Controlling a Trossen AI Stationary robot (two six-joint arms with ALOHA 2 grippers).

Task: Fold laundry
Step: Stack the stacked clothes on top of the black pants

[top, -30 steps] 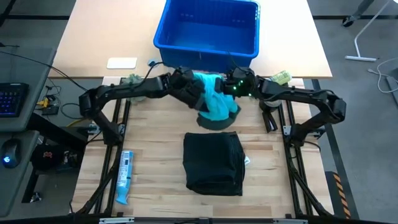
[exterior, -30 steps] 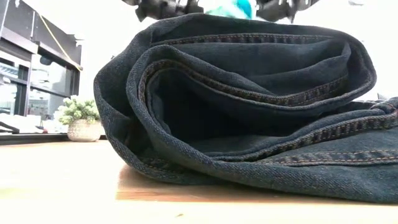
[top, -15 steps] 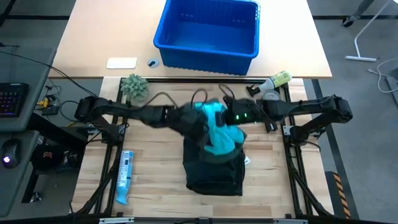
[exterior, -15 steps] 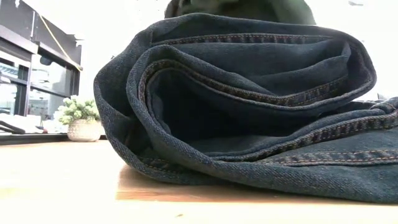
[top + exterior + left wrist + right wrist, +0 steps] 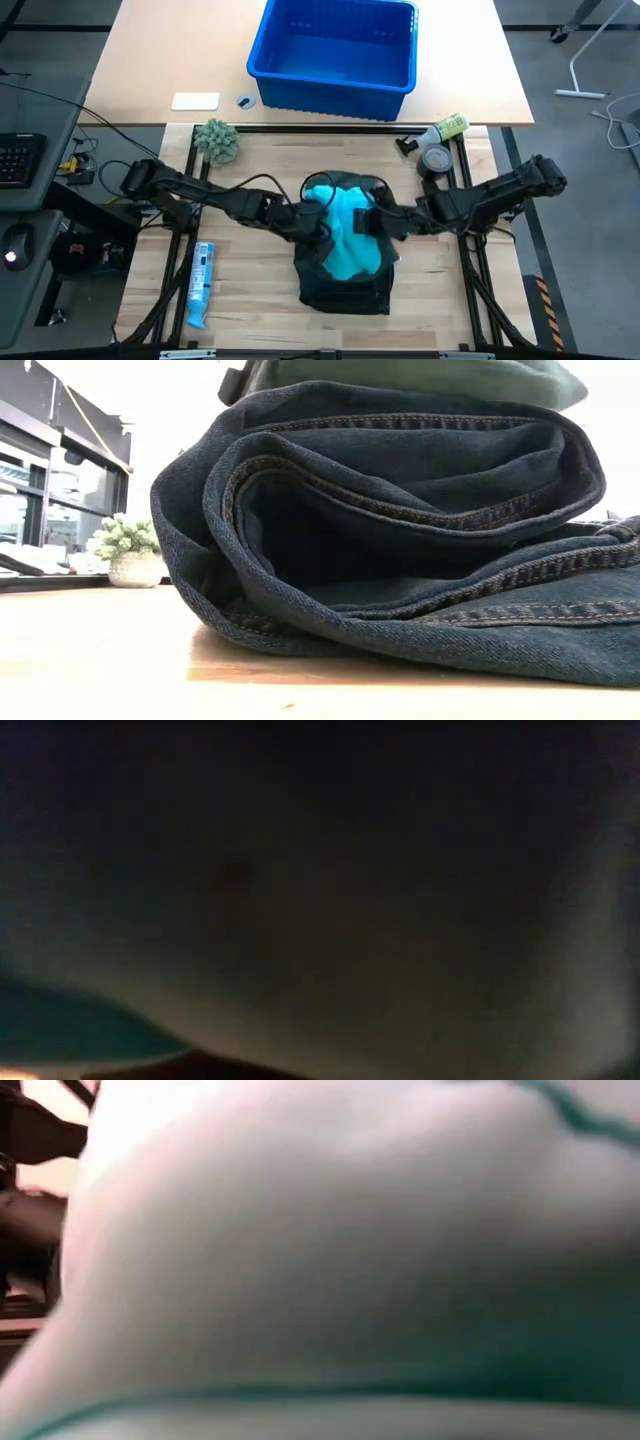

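Note:
A bright turquoise garment (image 5: 347,238) lies bunched on a dark green one (image 5: 345,186). Both are held over a folded dark denim pile (image 5: 342,278) at the table's middle. In the low view the denim pile (image 5: 400,530) fills the picture, with the dark green cloth (image 5: 420,375) held above it. My left gripper (image 5: 308,222) is at the turquoise cloth's left side and my right gripper (image 5: 377,222) at its right side, both sunk into the cloth. Cloth covers both wrist views: dark with a turquoise strip (image 5: 70,1030) on the left, pale turquoise (image 5: 350,1260) on the right.
A blue plastic bin (image 5: 335,75) stands at the far side. A potted grey-green plant (image 5: 217,140) sits far left. A tape roll (image 5: 435,160) and a green bottle (image 5: 448,127) are far right. A blue-white packet (image 5: 200,285) lies near left.
Both grippers have come from just in front of the blue bin toward the table's near edge and down, bringing the turquoise and dark green bundle with them. The bundle, held up a second ago, is still held up, now over the folded denim pile.

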